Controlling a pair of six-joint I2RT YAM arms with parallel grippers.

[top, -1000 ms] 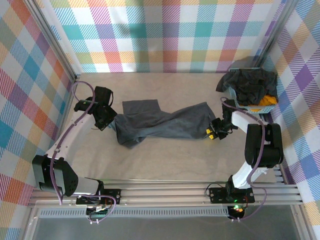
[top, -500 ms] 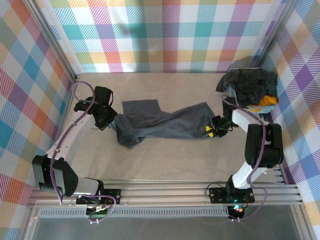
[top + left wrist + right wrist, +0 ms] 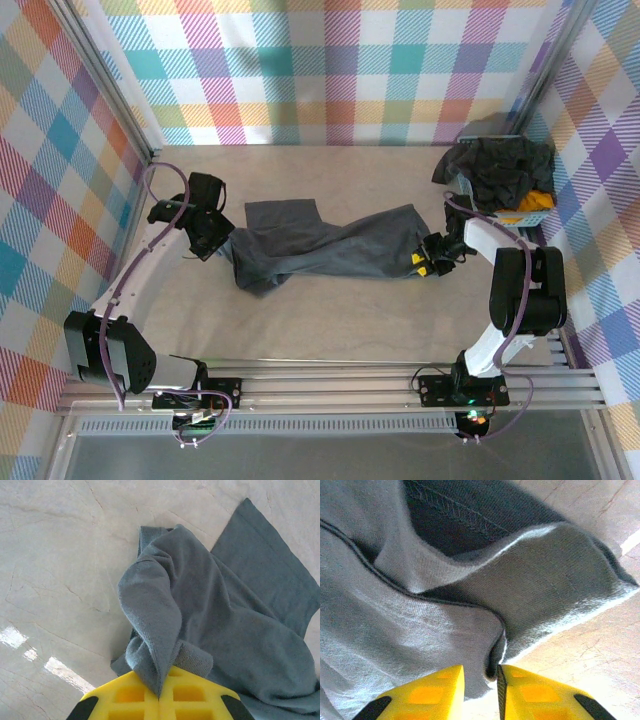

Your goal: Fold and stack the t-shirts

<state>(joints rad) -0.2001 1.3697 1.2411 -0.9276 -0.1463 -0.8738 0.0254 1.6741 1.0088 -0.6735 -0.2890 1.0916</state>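
The pale surface [image 3: 330, 320] is crossed from left to right by a dark grey t-shirt [image 3: 320, 250], which is laid crumpled between the two arms. Further dark t-shirts [image 3: 505, 165] and an orange-yellow one [image 3: 535, 203] are heaped in the light blue basket [image 3: 487, 212] at the far right corner. A bunched fold at the shirt's left end is clamped tight by the left fingers [image 3: 150, 695], and its right hem is not yet gripped by the part-open right fingers [image 3: 457, 677].

The shirt [image 3: 240, 630] is showing soft, matt grey knit cloth. The table [image 3: 60, 555] is looking smooth and stone-like, faintly glossy. The right pincer [image 3: 480, 670] is showing smooth yellow plastic pads [image 3: 427, 692].
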